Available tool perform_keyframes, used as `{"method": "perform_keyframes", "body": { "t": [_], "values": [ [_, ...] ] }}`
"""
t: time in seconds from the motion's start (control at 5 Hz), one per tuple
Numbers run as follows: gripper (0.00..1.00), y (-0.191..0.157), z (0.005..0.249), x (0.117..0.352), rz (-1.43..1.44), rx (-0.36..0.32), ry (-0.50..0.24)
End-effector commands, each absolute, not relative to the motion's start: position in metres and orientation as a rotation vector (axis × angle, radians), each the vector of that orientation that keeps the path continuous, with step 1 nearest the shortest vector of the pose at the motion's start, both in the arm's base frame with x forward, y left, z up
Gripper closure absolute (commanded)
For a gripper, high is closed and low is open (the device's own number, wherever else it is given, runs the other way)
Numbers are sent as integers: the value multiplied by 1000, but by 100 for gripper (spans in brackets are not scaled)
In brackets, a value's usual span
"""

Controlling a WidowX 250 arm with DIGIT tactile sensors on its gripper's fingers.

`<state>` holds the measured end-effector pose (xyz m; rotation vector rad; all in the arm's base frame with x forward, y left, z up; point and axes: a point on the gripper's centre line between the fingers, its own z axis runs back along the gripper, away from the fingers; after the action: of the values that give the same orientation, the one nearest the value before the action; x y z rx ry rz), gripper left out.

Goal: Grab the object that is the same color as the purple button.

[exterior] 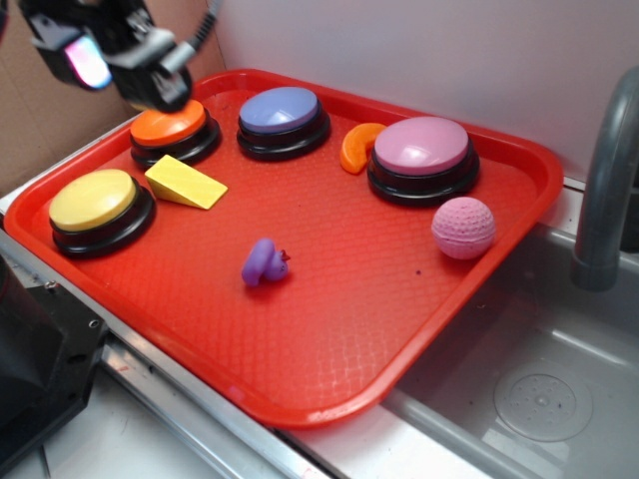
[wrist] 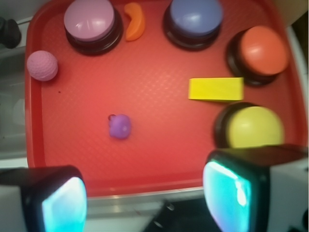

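The object, a small purple duck-like toy (exterior: 264, 262) with a tiny red beak, lies near the middle of the red tray (exterior: 329, 359); the wrist view shows the toy (wrist: 119, 126) below centre left. The purple button (exterior: 283, 117) sits at the tray's far edge, seen too as a lavender dome (wrist: 194, 18) in the wrist view. My gripper (exterior: 115, 55) hovers high at the left, in front of the orange button (exterior: 174, 128), far from the duck. It stands open (wrist: 145, 198) with nothing between its glowing fingers (wrist: 226, 193).
On the tray also sit a yellow button (exterior: 100, 208), a yellow wedge (exterior: 186, 183), a pink-topped button (exterior: 423, 155), an orange crescent (exterior: 357, 147) and a pink dimpled ball (exterior: 463, 227). A sink (exterior: 529, 389) with a grey faucet (exterior: 607, 180) lies right.
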<state>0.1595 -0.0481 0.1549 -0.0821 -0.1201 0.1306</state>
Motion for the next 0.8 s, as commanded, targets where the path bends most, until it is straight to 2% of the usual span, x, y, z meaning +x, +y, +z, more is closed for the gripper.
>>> {"method": "perform_keyframes", "body": {
  "t": [0.0, 0.2, 0.4, 0.6],
  "values": [
    [0, -81, 84, 191, 183, -107, -103],
    [0, -84, 69, 192, 250, -33, -108],
    [0, -92, 38, 192, 283, 11, -98],
    [0, -84, 30, 191, 285, 31, -102]
  ]
}}
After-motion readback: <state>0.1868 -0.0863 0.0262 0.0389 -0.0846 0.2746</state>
